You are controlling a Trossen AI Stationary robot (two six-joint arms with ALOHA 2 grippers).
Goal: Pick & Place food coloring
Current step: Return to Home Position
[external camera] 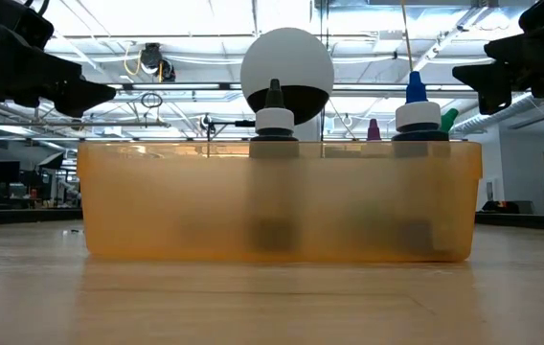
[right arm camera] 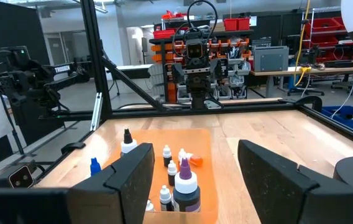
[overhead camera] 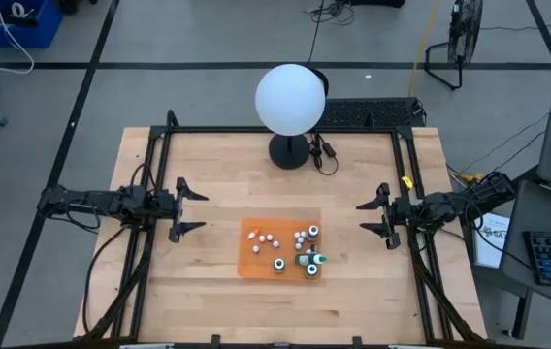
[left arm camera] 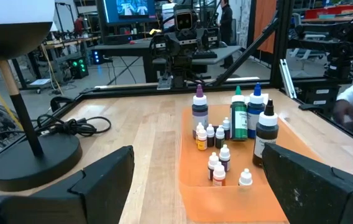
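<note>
Overhead, the left gripper hovers over the left side of the table with its fingers spread apart, holding nothing. The right gripper mirrors it on the right side, fingers likewise apart and empty. Between them, well apart from both, the orange container lies on the wood, and the food coloring bottles sit inside it, crowded toward its right half. A globe lamp stands behind the container, near the table's far edge.

At table height, the container's translucent wall fills the middle, with two bottle tops — one dark-tipped, one blue — rising above its rim in front of the lamp.

From the left wrist, large and tiny bottles stand in the container, seen between that arm's parted fingers.

From the right wrist, the same cluster shows — the opposite arm beyond it.
</note>
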